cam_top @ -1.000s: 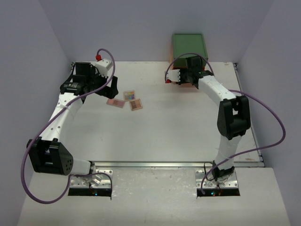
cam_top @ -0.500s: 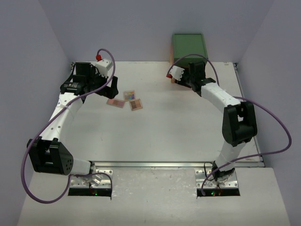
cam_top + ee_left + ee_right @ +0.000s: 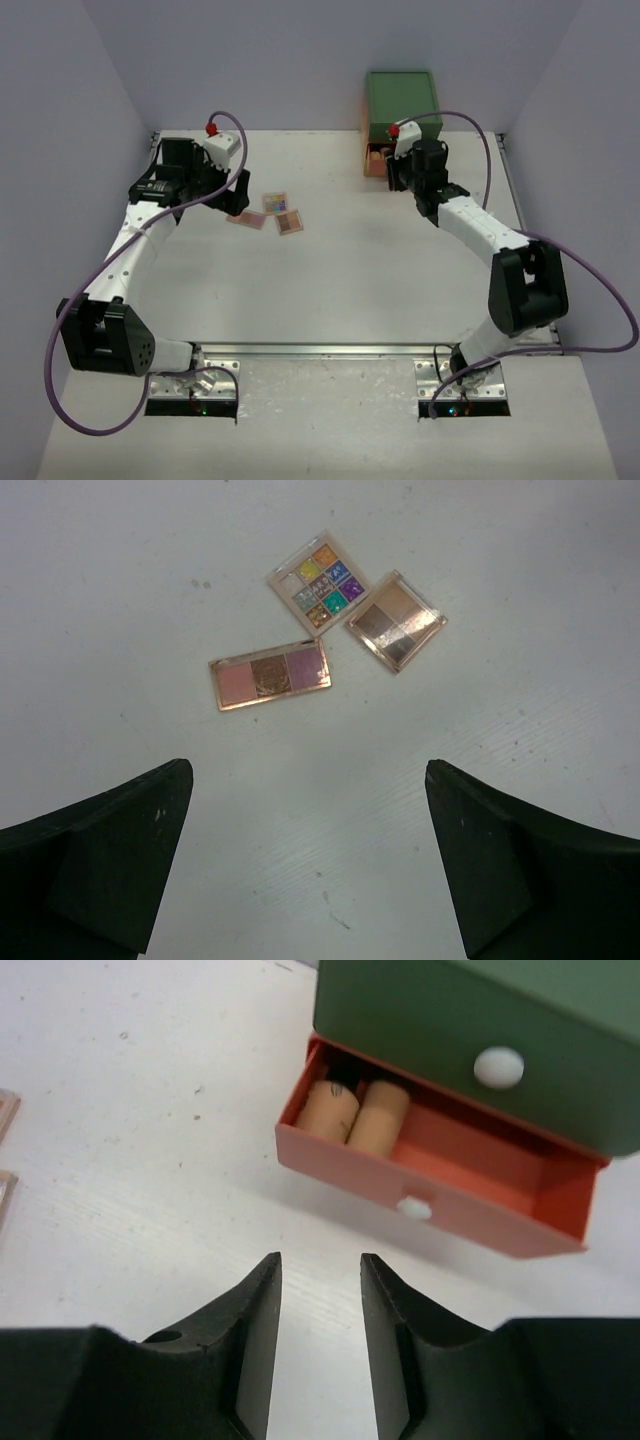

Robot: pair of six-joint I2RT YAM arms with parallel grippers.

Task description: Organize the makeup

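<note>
The left arm (image 3: 128, 245) leans forward, the left claw (image 3: 308, 780) wide open and empty, three palettes (image 3: 270, 675) just ahead. The right claw (image 3: 320, 1265), slightly open and empty, faces two bottles (image 3: 378, 1120) in the orange drawer (image 3: 490, 1222).

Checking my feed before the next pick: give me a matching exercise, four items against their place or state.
1 three-pan palette
2 nine-colour palette
3 tan tubes
4 green drawer

A shut
B in the open orange drawer
C nearest the left end effector
D just beyond the three-pan palette

Pairs: 1-C; 2-D; 3-B; 4-A
</note>
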